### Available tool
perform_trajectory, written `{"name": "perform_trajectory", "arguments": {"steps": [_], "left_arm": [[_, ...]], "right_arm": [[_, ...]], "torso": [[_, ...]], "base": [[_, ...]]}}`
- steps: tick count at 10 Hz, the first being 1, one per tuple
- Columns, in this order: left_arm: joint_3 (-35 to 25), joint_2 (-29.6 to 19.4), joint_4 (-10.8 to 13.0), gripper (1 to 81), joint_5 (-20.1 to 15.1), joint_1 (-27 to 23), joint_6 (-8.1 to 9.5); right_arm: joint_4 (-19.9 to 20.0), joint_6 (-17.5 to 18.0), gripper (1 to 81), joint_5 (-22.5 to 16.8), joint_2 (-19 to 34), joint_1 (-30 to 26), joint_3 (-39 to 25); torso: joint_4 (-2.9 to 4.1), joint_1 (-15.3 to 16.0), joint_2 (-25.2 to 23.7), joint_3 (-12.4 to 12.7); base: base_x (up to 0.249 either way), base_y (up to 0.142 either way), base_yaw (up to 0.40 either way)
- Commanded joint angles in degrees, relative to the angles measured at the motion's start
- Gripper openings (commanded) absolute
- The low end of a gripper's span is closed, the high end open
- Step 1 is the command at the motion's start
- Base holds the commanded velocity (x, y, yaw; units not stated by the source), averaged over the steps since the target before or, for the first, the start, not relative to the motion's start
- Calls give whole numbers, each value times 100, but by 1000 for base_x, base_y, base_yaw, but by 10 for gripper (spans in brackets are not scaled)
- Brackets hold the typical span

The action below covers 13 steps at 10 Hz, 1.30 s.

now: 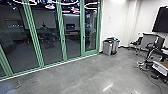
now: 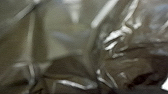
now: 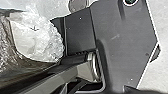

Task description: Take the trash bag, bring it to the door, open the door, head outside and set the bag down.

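Observation:
Dark, shiny, crinkled plastic of the trash bag [image 2: 120, 57] lies very close to the camera in the left wrist view. In the right wrist view, part of the bag [image 3: 7, 50] shows with a whitish, crumpled plastic bundle [image 3: 37, 37] against it, beside the robot's own dark plate. How either gripper holds the bag cannot be made out. A green-framed glass wall with door panels [image 1: 62, 40] runs across the left and middle of the head view.
Grey bins [image 1: 107, 47] stand by the white wall past the glass. Chairs [image 1: 147, 43], a cable on the floor [image 1: 150, 78] and a dark screen [image 1: 160, 20] are at the right. Grey concrete floor [image 1: 75, 77] lies ahead.

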State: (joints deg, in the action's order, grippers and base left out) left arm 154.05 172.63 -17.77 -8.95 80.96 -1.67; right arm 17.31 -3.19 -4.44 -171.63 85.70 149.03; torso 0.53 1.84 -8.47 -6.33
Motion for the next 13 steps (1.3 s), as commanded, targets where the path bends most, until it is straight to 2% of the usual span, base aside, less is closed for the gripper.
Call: {"name": "perform_trajectory", "arguments": {"steps": [1,13], "left_arm": [[-15,-27,11,10,-380,-339,-44],[-15,-35,11,10,-380,-339,-44]], "right_arm": [[-18,-15,811,-382,-23,-295,-33],[-17,-23,811,-374,-23,-303,-24]], "torso": [[0,0,0,0],[0,-11,-2,2]], "base": [[124,0,0],[137,0,0]]}}
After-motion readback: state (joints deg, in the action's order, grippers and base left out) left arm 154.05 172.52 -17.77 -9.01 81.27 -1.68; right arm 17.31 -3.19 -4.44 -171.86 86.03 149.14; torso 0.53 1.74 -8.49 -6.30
